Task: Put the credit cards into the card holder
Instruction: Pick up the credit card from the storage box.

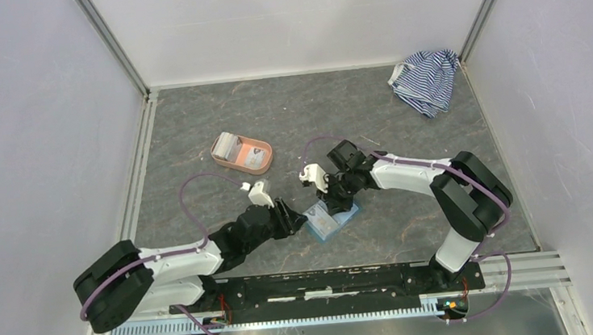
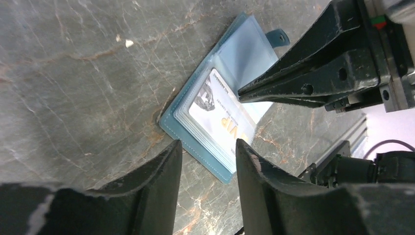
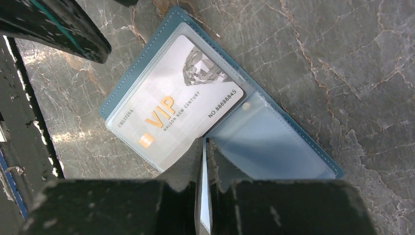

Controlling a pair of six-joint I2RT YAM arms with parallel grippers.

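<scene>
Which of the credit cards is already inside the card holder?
The whitish VIP card with the diamond print, sleeved in the open card holder; the other cards lie in the pink tray.

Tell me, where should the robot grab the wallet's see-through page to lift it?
Probably the clear page's free edge, pinched from above: it lies in the open card holder, by the right gripper's shut fingertips.

White-and-black arms (image 1: 180, 263), thin purple cables (image 1: 184, 202), black end effector fingers (image 2: 156, 191) — scuffed, paint-chipped
</scene>
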